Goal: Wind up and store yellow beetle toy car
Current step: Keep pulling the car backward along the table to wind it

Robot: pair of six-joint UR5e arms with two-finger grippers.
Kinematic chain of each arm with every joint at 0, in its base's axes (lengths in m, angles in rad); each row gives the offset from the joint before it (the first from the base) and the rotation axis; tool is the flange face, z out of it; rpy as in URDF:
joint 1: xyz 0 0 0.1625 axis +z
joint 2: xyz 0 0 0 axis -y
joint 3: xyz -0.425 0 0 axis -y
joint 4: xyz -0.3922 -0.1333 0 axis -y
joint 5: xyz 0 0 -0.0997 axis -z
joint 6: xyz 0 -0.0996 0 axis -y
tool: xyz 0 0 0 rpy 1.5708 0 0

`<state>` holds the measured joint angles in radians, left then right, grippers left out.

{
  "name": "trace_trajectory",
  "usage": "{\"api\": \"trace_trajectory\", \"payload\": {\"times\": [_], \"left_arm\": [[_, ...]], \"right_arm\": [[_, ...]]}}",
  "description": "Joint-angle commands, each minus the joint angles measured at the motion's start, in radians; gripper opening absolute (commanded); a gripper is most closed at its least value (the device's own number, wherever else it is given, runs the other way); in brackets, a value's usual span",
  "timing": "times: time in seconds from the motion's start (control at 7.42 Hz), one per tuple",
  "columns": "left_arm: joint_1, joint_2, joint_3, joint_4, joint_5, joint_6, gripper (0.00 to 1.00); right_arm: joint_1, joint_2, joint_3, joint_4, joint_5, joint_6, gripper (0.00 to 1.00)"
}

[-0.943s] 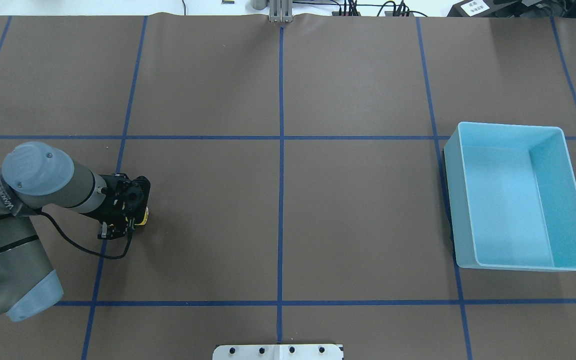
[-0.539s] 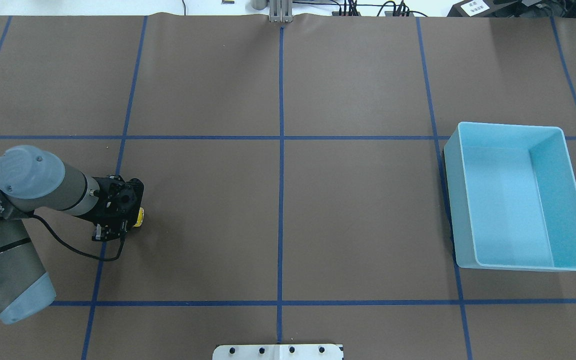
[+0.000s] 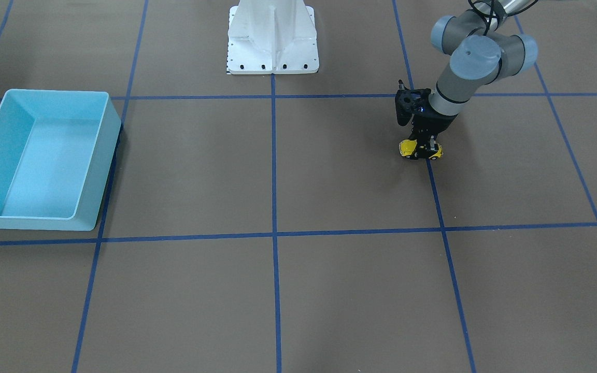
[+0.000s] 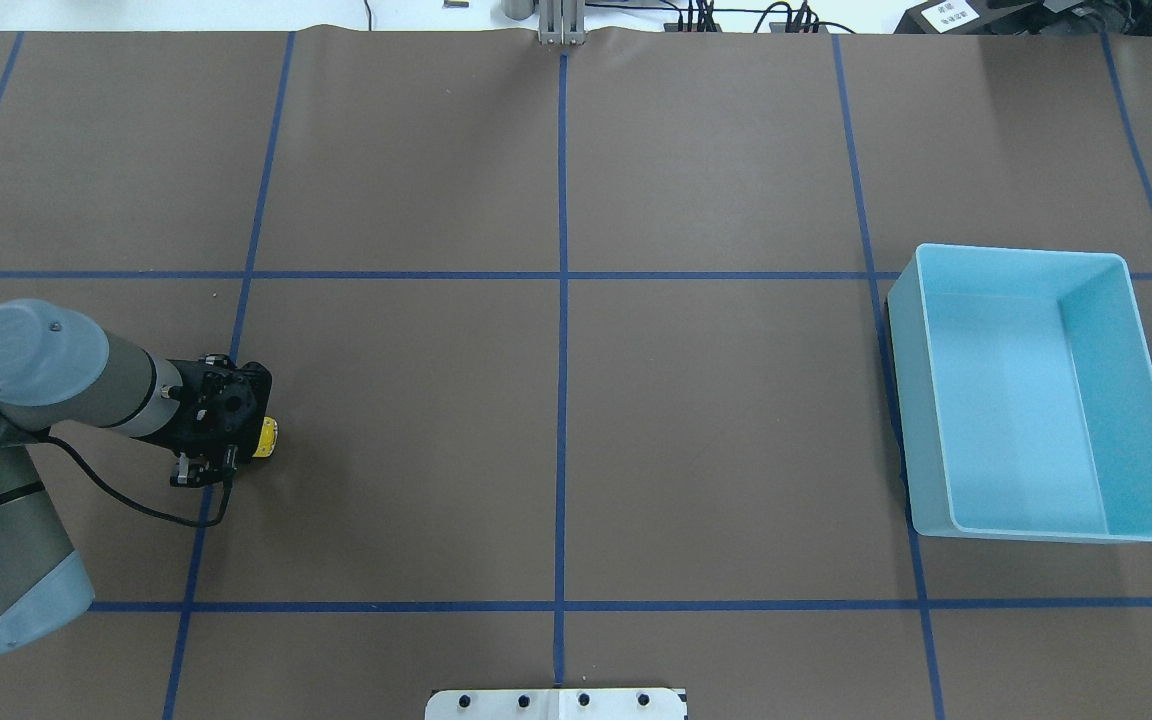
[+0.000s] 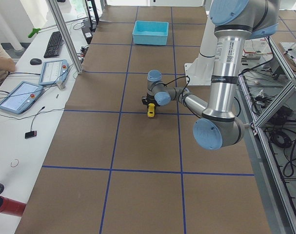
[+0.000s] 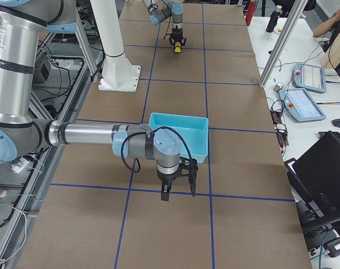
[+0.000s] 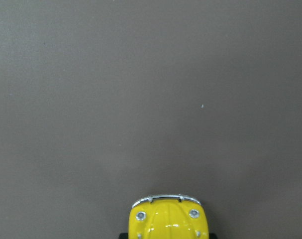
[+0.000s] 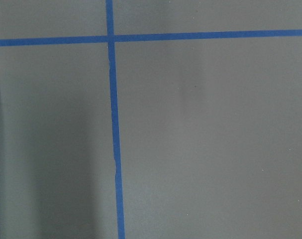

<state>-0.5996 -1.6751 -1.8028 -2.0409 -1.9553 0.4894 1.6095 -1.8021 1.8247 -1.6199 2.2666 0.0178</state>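
One small, light, glossy yellow beetle toy car [image 3: 408, 148] should slip easily, we judge, so the left end effector [image 3: 422, 147] is closed across its rigid sides.

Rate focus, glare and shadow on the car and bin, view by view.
Left wrist view: yellow beetle toy car sharp, small glints on its hood, cropped by the bottom edge. Overhead view: light blue bin in focus, right inner wall darker. Right wrist view: soft shadow on the mat beside the bin's edge.
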Motion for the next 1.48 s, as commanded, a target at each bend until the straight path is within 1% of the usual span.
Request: {"api": "trace_trajectory", "payload": {"times": [0.0, 0.4, 1.35], "left_arm": [[-0.003, 0.018, 0.000, -0.016, -0.004, 0.000, 0.00], [-0.015, 0.023, 0.008, -0.033, -0.031, 0.002, 0.00], [-0.029, 0.069, 0.008, -0.091, -0.047, 0.002, 0.00]], "right_arm": [[0.019, -0.005, -0.002, 0.000, 0.001, -0.006, 1.00], [0.052, -0.019, 0.002, 0.002, 0.001, -0.007, 1.00], [0.052, -0.019, 0.001, 0.002, 0.001, -0.007, 1.00]]}}
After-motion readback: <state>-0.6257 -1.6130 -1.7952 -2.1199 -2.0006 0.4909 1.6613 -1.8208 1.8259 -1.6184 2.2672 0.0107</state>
